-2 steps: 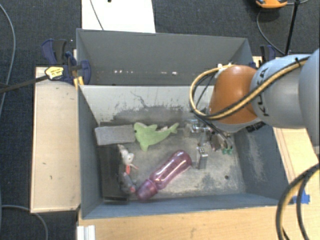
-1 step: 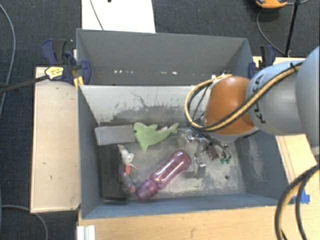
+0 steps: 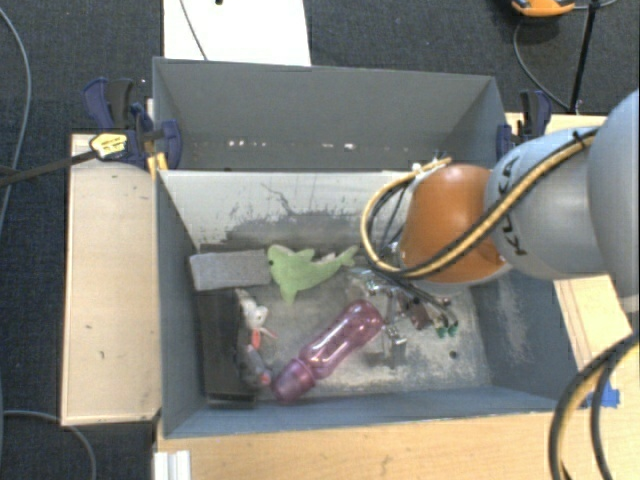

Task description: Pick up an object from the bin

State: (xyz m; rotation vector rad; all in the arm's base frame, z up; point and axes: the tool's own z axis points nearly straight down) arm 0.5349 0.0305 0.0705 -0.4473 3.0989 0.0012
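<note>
Bottle [image 3: 330,351], purple, long axis slanting away from end effector [image 3: 392,326] just beside its nearer end; grip state impossible to tell.

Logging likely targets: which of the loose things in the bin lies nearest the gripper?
The purple see-through bottle-shaped piece; its upper end is by the gripper. The green toy and grey block lie farther left.

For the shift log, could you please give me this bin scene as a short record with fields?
bin: grey metal
gripper: low over the floor, at the upper end of the purple bottle
purple bottle: lying slantwise, centre front
other things: green toy, grey block, black block, small white figure, all to the left
held: cannot tell
</note>
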